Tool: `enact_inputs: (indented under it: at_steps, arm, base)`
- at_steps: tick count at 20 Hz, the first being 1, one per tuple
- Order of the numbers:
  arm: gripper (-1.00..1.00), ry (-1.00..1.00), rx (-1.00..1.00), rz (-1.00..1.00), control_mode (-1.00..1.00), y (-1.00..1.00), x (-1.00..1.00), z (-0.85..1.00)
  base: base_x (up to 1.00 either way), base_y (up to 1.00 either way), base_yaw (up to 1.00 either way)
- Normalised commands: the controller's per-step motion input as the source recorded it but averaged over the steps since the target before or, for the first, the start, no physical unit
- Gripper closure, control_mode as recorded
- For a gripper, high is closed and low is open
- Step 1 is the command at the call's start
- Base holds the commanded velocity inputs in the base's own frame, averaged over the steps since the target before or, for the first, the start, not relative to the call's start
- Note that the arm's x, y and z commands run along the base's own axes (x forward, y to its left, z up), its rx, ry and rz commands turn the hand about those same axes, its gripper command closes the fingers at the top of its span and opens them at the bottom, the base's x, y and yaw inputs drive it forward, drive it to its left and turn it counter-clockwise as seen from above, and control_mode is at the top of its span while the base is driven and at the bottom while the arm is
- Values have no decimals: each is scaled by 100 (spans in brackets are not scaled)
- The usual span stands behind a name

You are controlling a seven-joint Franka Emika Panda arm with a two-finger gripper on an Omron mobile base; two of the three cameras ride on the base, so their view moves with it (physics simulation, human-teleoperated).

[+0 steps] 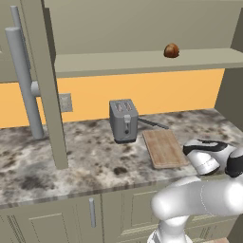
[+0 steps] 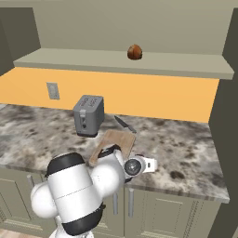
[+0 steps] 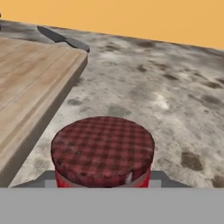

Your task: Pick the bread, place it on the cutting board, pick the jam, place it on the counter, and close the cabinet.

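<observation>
Your jaws are hidden under the jam (image 3: 103, 151), whose red checked lid crowds the bottom of the hand view; they are closed on the jar, just right of the cutting board (image 3: 30, 83). A knife (image 3: 63, 38) lies past the board's far corner on the marbled surface (image 3: 166, 87). The bread (image 1: 171, 50) sits on the cabinet (image 1: 142, 61) shelf, above the toaster (image 1: 124, 120) and orange wall.

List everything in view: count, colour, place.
bread: 1, brown, on cabinet shelf
jam: 1, red jar with checked lid, over counter beside board
cutting board: 1, light wood, on counter right of toaster
toaster: 1, grey, on counter
knife: 1, dark, behind board
counter: 1, mottled marble
cabinet: 1, olive-grey, door open
wall outlet: 1, grey, orange backsplash
gripper: 1, shut on jam
</observation>
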Motion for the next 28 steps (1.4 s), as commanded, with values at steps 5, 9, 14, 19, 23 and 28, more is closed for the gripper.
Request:
enact_inputs:
  at_steps: [5, 9, 14, 19, 23, 28]
  arm:
    - [100, 0, 0, 0, -100, 0, 8, -25]
    - [100, 0, 0, 0, -100, 0, 9, -33]
    - [100, 0, 0, 0, -100, 0, 5, -31]
    - [100, 0, 0, 0, -100, 0, 0, -10]
    - [100, 0, 0, 0, -100, 0, 0, 0]
    - [-100, 0, 0, 0, -100, 0, 0, 0]
  base:
    - [0, 0, 0]
    - [0, 0, 0]
    - [0, 0, 0]
    - [0, 0, 0]
    - [0, 0, 0]
    - [0, 0, 0]
